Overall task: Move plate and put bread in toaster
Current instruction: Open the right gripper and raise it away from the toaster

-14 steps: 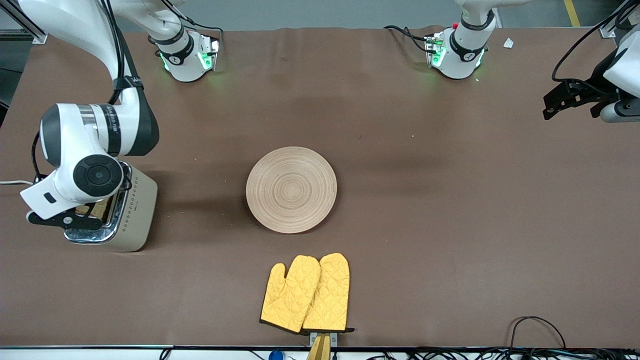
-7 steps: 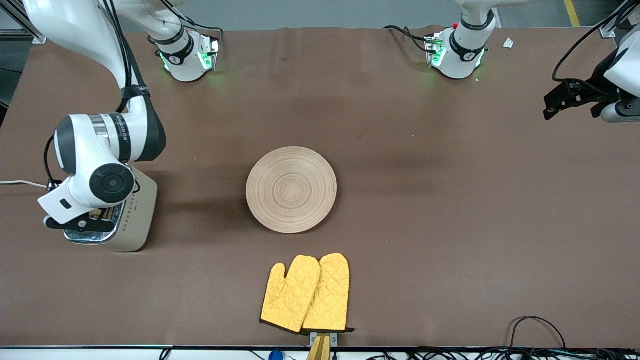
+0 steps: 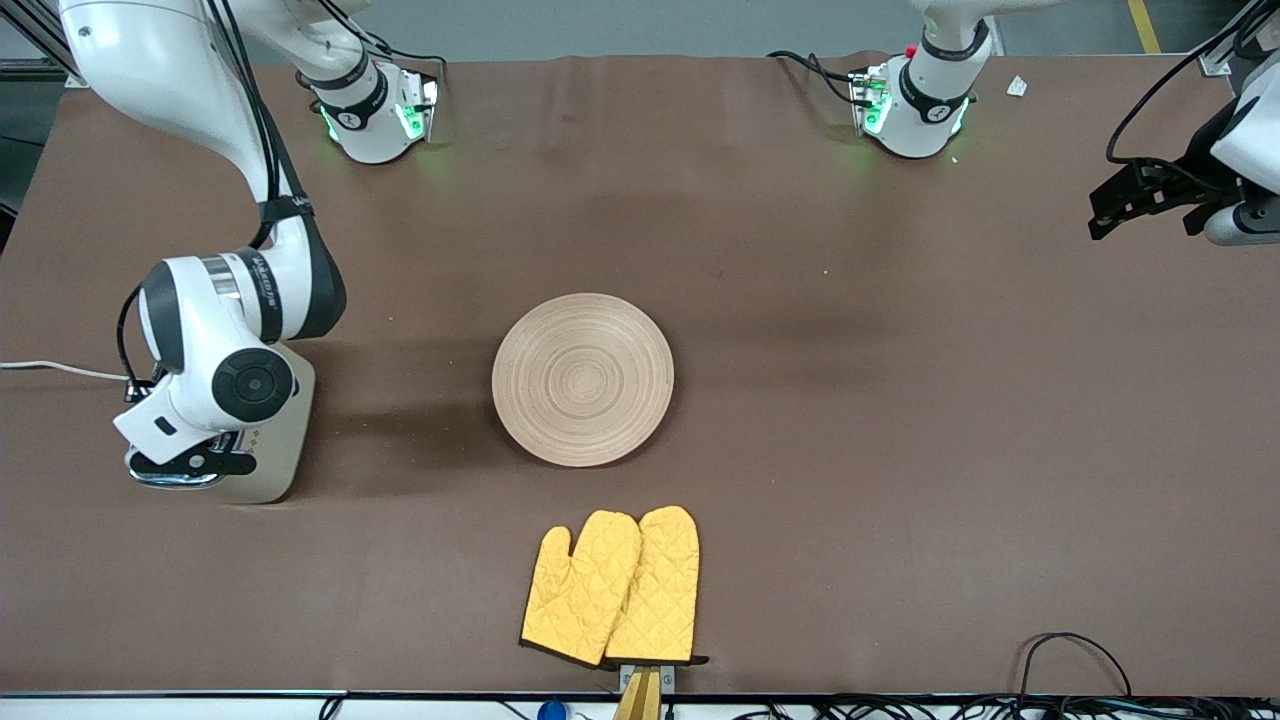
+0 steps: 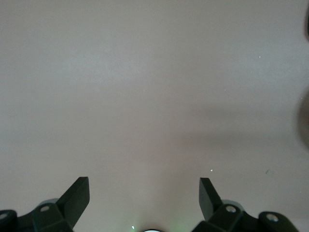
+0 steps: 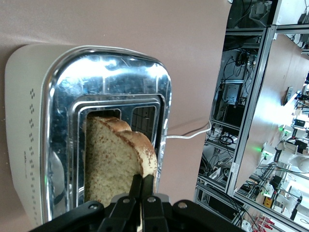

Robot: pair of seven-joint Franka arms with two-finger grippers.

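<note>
The right pincer (image 5: 141, 191) hangs directly over the toaster (image 3: 270, 450), which stands on the bench (image 3: 900, 400) at the right arm's end, with a white cord (image 3: 50, 368) trailing off it toward the bench edge. In the right wrist view the pincer's two dark fingers (image 5: 136, 186) are pressed close together, clamped on the crust edge of the bread (image 5: 116, 166). The brown speckled slice stands upright below the pincer, its lower part already inside one slot of the toaster's shiny chrome top (image 5: 104, 72) and its upper part standing above the slot; the slot beside it shows dark. In the front view the right arm's wrist covers most of the toaster, so the bread cannot be seen there. The plate (image 3: 583, 379) lies flat on the bench well apart from the right pincer, toward the middle of the bench, with nothing on it. A pair of yellow oven mitts (image 3: 612, 587) lies nearer to the front camera than the plate, close to the bench edge. The left pincer (image 4: 144, 193) waits at the left arm's end, well apart from everything else, over bare brown bench, its fingers (image 4: 77, 193) spread wide apart and holding nothing.
</note>
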